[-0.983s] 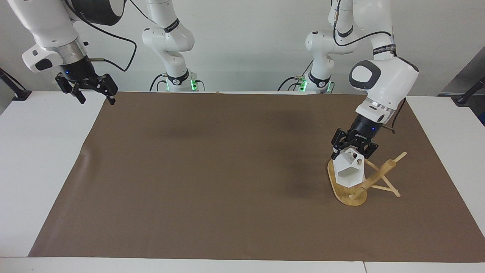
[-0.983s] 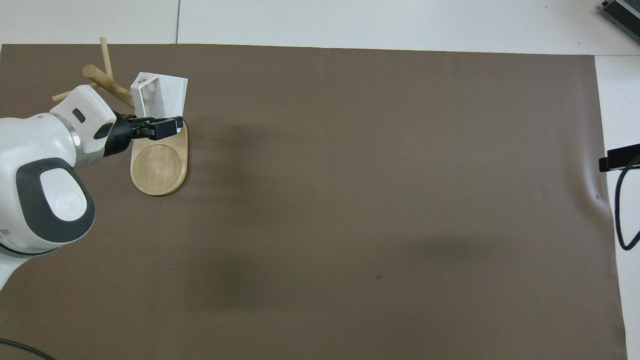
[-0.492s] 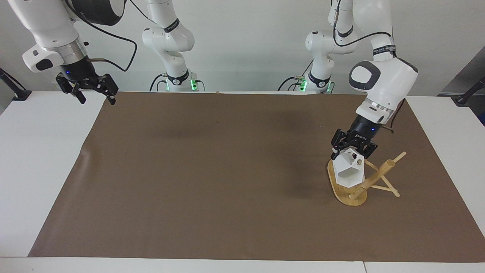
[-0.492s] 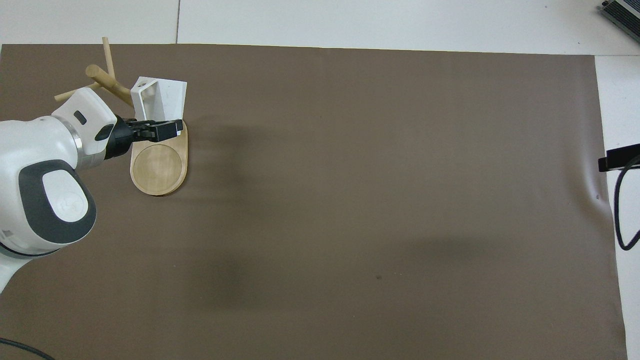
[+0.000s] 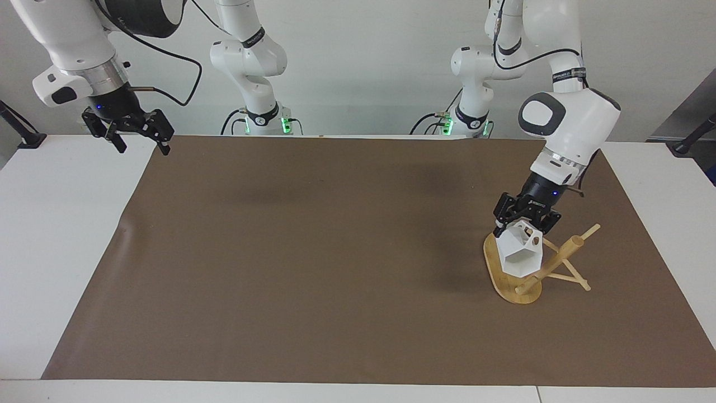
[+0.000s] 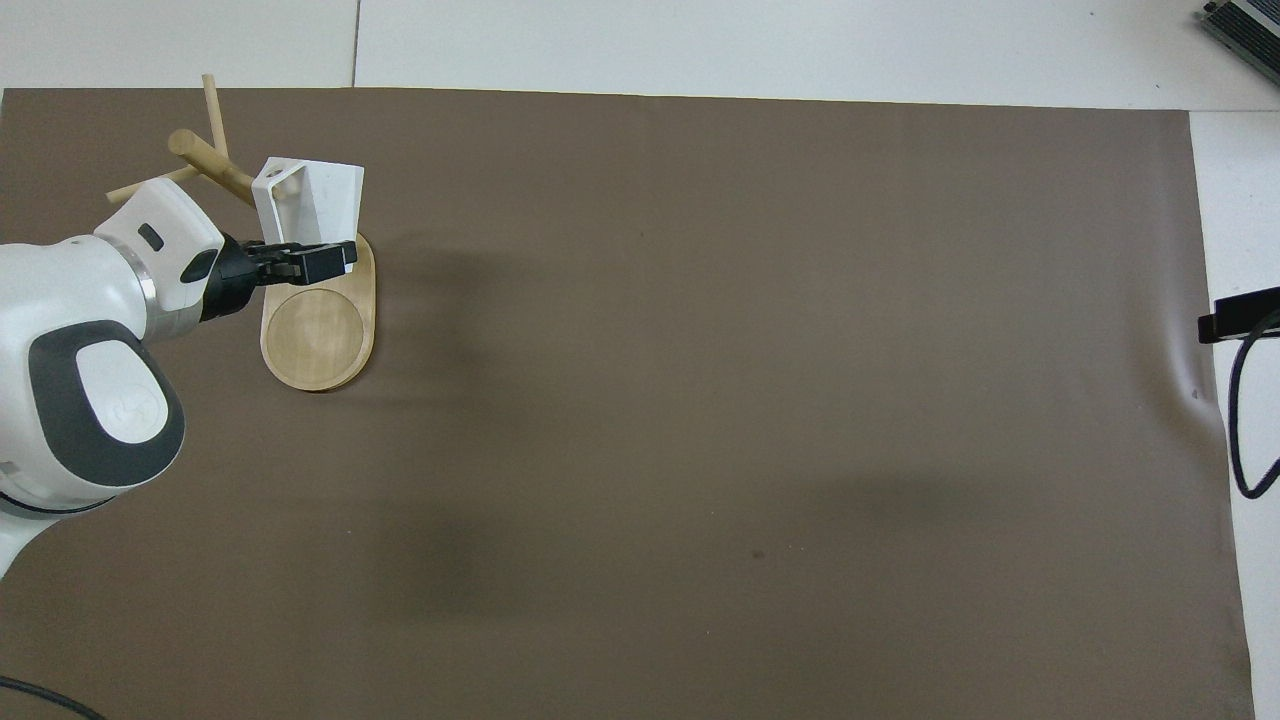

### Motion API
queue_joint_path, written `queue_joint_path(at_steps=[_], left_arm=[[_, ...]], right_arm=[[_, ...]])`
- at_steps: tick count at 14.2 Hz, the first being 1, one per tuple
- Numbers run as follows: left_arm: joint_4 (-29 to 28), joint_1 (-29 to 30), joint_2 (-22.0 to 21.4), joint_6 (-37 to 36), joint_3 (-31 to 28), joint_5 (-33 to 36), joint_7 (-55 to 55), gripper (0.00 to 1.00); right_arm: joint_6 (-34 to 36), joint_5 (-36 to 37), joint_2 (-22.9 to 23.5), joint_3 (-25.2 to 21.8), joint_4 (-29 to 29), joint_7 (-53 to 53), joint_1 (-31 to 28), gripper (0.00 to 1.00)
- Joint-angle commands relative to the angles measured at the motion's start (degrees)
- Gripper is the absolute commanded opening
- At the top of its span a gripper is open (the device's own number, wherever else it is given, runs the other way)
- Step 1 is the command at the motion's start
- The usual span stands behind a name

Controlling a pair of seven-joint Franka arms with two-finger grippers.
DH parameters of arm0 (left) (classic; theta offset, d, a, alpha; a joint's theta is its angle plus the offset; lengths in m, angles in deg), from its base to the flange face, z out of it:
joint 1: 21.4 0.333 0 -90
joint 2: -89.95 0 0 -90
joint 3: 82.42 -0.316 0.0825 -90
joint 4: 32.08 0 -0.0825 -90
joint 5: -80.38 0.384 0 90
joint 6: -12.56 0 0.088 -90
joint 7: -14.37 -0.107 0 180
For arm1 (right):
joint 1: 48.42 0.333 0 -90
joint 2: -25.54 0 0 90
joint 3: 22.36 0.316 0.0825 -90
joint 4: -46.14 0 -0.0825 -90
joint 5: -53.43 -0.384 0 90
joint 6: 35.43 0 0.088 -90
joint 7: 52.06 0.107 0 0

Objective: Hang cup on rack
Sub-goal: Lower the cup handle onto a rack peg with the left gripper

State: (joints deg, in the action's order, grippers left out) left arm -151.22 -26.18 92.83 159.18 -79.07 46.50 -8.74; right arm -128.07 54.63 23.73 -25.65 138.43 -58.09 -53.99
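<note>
**White cup, pale wood, brown mat**

The cup (image 5: 519,254) is plain matte white, its faceted sides shading from bright white to soft grey, with no print. The rack (image 5: 551,267) is light honey-coloured bamboo all over; its oval base (image 6: 318,330) shows a slightly darker round ring in the wood. The left gripper (image 5: 524,222) is black, on a glossy white arm with a dark grey oval patch. The right gripper (image 5: 138,137) is also black, below a silver band and a white arm with black cables. The mat (image 5: 313,252) is a flat, unpatterned dull brown. The desk (image 5: 50,224) around it is white.
</note>
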Motion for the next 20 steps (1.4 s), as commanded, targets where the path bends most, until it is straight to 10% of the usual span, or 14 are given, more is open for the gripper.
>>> queue_joint_path(at_steps=[1,12,15,16,20], left_arm=[[-0.8,1.0,-0.7,0.2,0.3,1.4,1.3,0.0],[-0.9,1.5,-0.8,-0.5,0.2,1.4,4.1,0.0],[-0.8,1.6,-0.8,-1.3,0.1,1.4,4.5,0.56],[-0.8,1.8,-0.7,-1.3,0.1,1.4,4.5,1.0],[-0.6,2.1,-0.7,-1.3,0.1,1.4,4.5,1.0]], right_arm=[[-0.4,0.0,-1.6,0.9,1.9,0.5,0.1,1.0],[-0.4,-0.1,-1.6,1.1,1.9,0.5,0.0,1.0],[-0.4,-0.1,-1.6,1.1,1.9,0.5,0.1,1.0],[-0.4,-0.1,-1.6,1.1,1.8,0.5,0.0,1.0],[-0.4,-0.1,-1.6,1.1,1.9,0.5,0.1,1.0]])
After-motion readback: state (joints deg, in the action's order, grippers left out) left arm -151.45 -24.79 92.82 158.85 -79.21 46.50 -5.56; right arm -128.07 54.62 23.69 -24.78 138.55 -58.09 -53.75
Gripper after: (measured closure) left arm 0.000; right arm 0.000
